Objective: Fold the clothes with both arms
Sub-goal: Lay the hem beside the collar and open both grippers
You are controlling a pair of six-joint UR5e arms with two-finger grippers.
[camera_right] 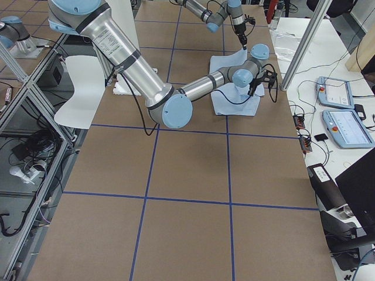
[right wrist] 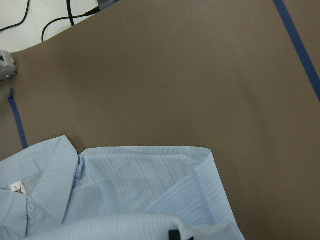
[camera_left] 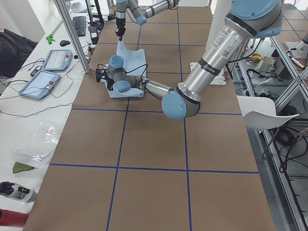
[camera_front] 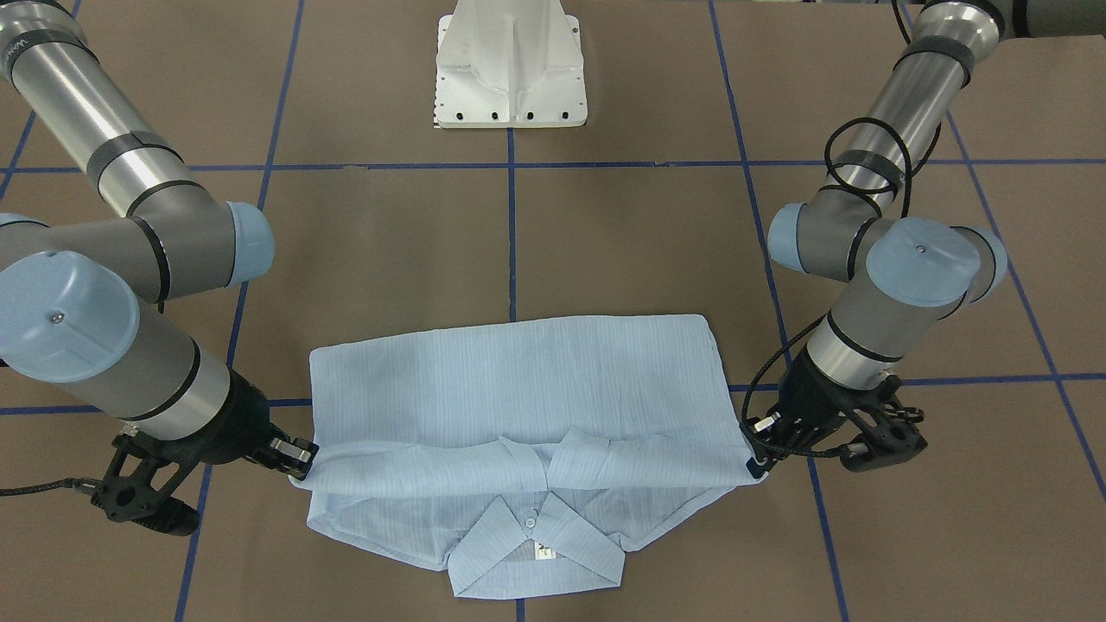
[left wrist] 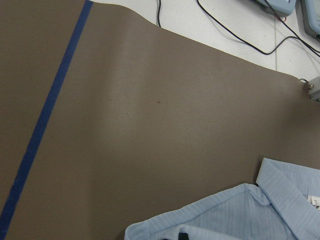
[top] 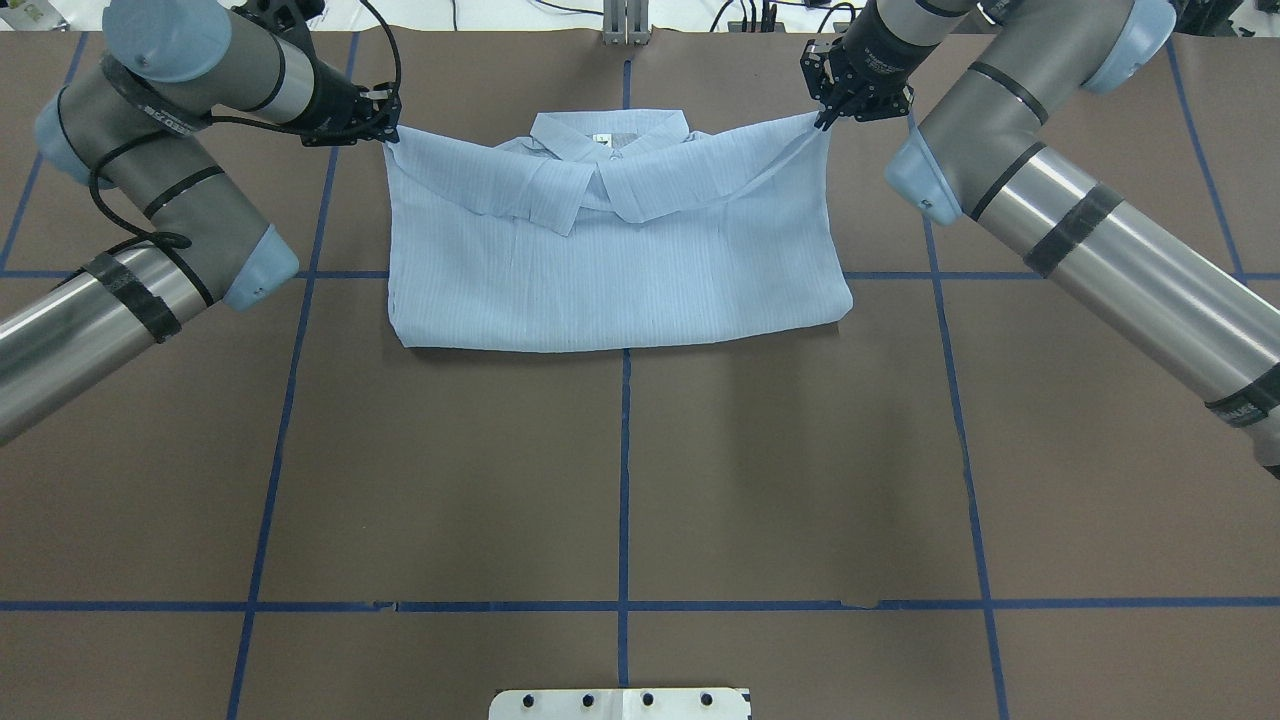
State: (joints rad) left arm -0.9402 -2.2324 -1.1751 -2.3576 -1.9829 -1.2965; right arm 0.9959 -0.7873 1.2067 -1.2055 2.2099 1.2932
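Shirt (top: 610,260) lay on the brown table (top: 800,480), at the side far from the robot base and roughly centred on the middle blue tape line (top: 623,480). It was already narrowed to a rectangle, with a rounded fold along the robot-side edge. Collar (camera_front: 536,544) lay flat and pointed away from the robot, with the white neck label (camera_front: 544,550) showing.

The upper layer's free edge ran across the shoulder line just short of the collar. It was stretched between the two grippers and lifted off the layer below. What looked like cuffs met near the middle of that edge.

Left gripper (camera_front: 760,462) was pinched on one end corner of the edge, fingers narrow with cloth between them. Right gripper (camera_front: 298,458) was the same on the other corner. In the overhead view the right corner was pulled up into a small peak at the fingertips (top: 826,120). The left gripper (top: 385,122) sat lower, but still well above the table. Both wrist cameras showed shirt edge, collar, bare table and cables beyond it.

Step in hand, as a judgement: the half fold, hem end brought over to the collar end and not yet laid down.

The next move likely calls for lowering both corners together so the edge lands straight on the shoulders without covering the collar. Both grippers would then open and back out sideways without dragging the thin cloth. The right side sat higher, so uneven lowering could skew the edge.
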